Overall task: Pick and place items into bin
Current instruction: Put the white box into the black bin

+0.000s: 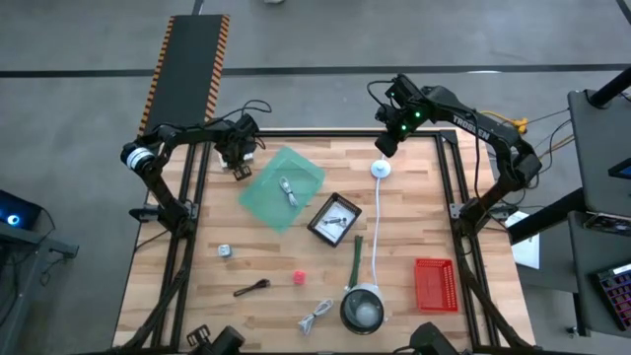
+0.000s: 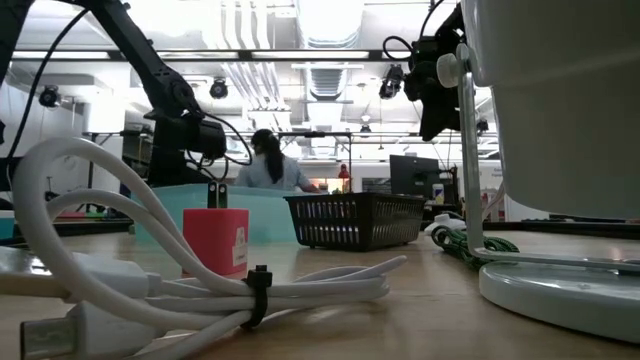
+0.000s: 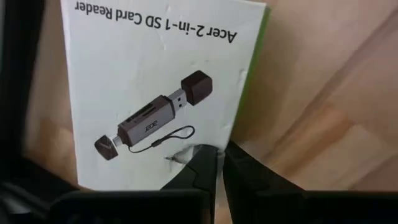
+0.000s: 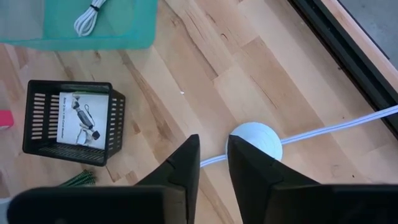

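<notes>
My left gripper (image 1: 240, 164) stands at the table's far left, pointing down, shut at the edge of a white printed card (image 3: 155, 93) that shows a card reader. Beside it lies the teal bin (image 1: 283, 187) with a coiled cable (image 1: 289, 189) inside. My right gripper (image 4: 213, 155) hangs high over the white round puck (image 4: 255, 140) of the long cord, with a narrow gap between its fingers and nothing in it. Near the front lie a pink charger plug (image 1: 299, 278), a brown utensil (image 1: 252, 288), a small metal piece (image 1: 225, 251), a dark green stick (image 1: 356, 254) and another coiled cable (image 1: 315, 318). My left gripper has the card's long edge (image 3: 231, 134) between its two shut fingers, near one corner, coming from above and pointing down. The fingertips (image 3: 202, 163) cover the spot itself. Whether the card is lifted or lies on the wood (image 3: 323, 93), I cannot tell.
A black mesh basket (image 1: 334, 217) holding another printed card sits mid-table. A white desk lamp (image 1: 362, 308) and a red basket (image 1: 434, 284) stand at the front right. The white cord (image 1: 379, 222) runs down the table's middle. A dark frame rims the table.
</notes>
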Available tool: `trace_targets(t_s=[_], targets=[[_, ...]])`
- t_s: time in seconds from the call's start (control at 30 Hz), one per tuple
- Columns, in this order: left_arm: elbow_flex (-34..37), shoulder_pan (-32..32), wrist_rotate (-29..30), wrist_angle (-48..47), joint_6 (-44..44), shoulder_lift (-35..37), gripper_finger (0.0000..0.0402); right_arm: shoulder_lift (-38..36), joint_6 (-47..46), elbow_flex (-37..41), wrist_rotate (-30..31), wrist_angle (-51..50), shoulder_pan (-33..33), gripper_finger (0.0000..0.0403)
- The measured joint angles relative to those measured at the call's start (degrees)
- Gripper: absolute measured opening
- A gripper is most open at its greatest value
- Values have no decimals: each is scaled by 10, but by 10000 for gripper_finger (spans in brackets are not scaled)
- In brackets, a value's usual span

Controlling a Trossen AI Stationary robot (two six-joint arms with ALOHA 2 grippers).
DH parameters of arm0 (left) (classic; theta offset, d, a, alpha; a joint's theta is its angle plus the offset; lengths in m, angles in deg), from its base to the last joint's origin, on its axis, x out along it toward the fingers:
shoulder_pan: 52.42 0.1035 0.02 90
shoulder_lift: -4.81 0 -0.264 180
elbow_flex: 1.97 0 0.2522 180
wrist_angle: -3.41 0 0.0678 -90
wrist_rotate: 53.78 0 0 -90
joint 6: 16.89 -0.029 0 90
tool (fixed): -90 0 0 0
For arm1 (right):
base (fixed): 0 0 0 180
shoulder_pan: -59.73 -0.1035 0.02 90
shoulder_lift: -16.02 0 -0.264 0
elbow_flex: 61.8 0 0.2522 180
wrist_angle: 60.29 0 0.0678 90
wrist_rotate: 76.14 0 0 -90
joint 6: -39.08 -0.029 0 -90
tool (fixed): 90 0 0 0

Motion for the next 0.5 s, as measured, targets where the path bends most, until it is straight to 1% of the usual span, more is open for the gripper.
trace_targets(t_s=[0.2,0.33,0.5], targets=[[1,-1,-39,-19,23,17,1,0,0,0,0,0,0,70],[-3,-1,-54,-40,38,38,0,0,2,0,0,-1,0,75],[-7,-1,-78,-43,74,73,0,0,5,0,0,0,0,80]])
